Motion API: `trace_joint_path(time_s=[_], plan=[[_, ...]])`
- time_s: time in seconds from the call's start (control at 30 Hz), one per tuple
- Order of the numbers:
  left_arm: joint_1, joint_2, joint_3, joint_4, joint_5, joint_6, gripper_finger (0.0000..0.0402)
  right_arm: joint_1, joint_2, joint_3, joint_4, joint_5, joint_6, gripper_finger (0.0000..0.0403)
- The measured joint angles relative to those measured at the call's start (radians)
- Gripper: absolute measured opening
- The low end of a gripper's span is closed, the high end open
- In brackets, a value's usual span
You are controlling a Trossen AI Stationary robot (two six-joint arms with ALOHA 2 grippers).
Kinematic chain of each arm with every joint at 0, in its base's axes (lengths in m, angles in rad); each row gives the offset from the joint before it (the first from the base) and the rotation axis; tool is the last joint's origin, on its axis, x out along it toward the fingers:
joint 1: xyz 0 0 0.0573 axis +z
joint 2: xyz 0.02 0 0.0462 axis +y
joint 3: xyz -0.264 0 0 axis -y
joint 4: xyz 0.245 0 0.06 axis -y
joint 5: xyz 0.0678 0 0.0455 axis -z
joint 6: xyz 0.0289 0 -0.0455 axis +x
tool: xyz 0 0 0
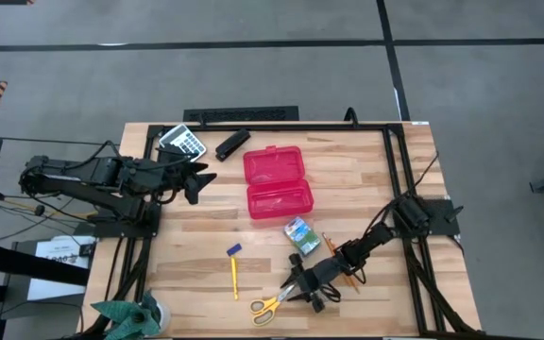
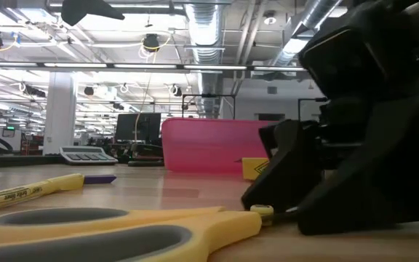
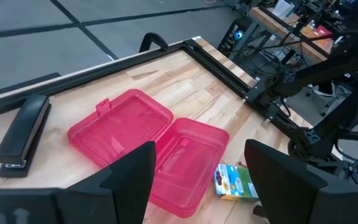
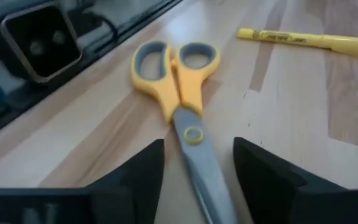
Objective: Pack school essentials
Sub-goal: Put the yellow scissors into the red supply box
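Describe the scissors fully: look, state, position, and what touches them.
The scissors have yellow handles with grey-lined finger loops, grey metal blades and a yellow pivot. They lie flat and closed on the wooden table, near its front edge, right of the yellow pen. The right gripper sits low over the blade end, open, with the blades running between its fingers; whether the fingers touch the blades cannot be told. The table is all that clearly touches them.
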Motion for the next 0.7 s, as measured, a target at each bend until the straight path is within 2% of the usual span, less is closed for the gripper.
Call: trace_joint_path(time_s=[0.23, 0.4, 0.53, 0.7], plan=[[0.000, 0.000, 0.000, -0.003, -0.001, 0.004, 0.0242, 0.003, 0.059, 0.000, 0.091, 0.080, 0.039, 0.0120], [0.000, 0.000, 0.000, -0.003, -0.001, 0.005, 0.0242, 0.003, 0.052, -0.004, 0.091, 0.082, 0.070, 0.0073], [0.000, 0.000, 0.000, -0.003, -0.001, 0.005, 0.0242, 0.004, 0.024, -0.002, 0.044, 0.076, 0.141, 0.0053], [0.000, 0.000, 0.000, -0.003, 0.000, 0.022, 0.0242, 0.004, -0.039, -0.007, -0.024, 0.074, 0.205, 0.0047]])
